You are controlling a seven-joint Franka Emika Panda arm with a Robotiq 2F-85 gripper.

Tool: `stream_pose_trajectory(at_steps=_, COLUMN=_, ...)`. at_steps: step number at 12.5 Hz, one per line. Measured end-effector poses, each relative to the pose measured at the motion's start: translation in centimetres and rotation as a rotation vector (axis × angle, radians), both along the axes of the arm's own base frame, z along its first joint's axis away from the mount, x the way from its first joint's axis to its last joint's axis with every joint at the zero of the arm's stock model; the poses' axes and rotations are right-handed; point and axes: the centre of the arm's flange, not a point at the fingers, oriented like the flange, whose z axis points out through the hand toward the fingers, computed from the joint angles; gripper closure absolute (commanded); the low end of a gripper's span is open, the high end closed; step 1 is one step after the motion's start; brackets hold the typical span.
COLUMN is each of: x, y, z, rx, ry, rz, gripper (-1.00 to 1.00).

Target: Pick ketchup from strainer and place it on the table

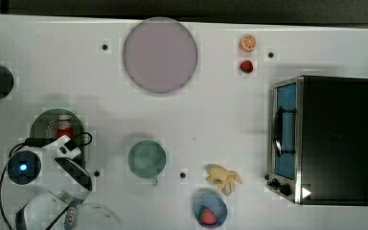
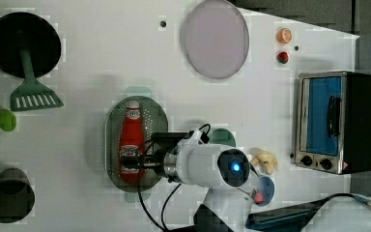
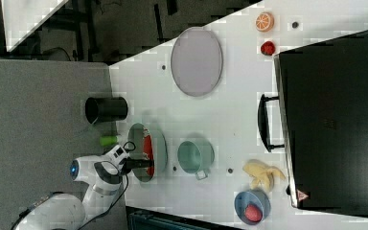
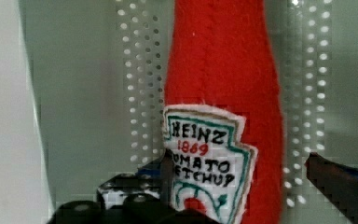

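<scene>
Ketchup (image 4: 223,93) between open claw (image 4: 242,186) fingers

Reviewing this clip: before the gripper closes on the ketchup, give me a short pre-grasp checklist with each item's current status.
1. Ketchup lies inside the strainer: ok.
2. Gripper sits over the bottle's label end: ok.
3. Fingers straddle the bottle, one on each side: ok.
4. Jaws open wider than the bottle: ok.
5. Fingers clear of the strainer floor: cannot tell.
6. Bare table nearby for placing: ok.
</scene>
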Motion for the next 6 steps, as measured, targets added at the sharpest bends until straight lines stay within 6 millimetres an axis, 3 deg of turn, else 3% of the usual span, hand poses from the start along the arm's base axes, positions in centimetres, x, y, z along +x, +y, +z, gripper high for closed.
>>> stream_pose_trajectory(at_steps=2, x=0.3, y=0.6, z=-0.8, rx=-0.002, ry=0.000, rz=-0.007, gripper=-0.23)
stream_pose_trajectory(at_steps=6, x=0.2, y=1.6, z=-0.3, rx=0.010, ry=-0.013, rz=-0.003, gripper=-0.22)
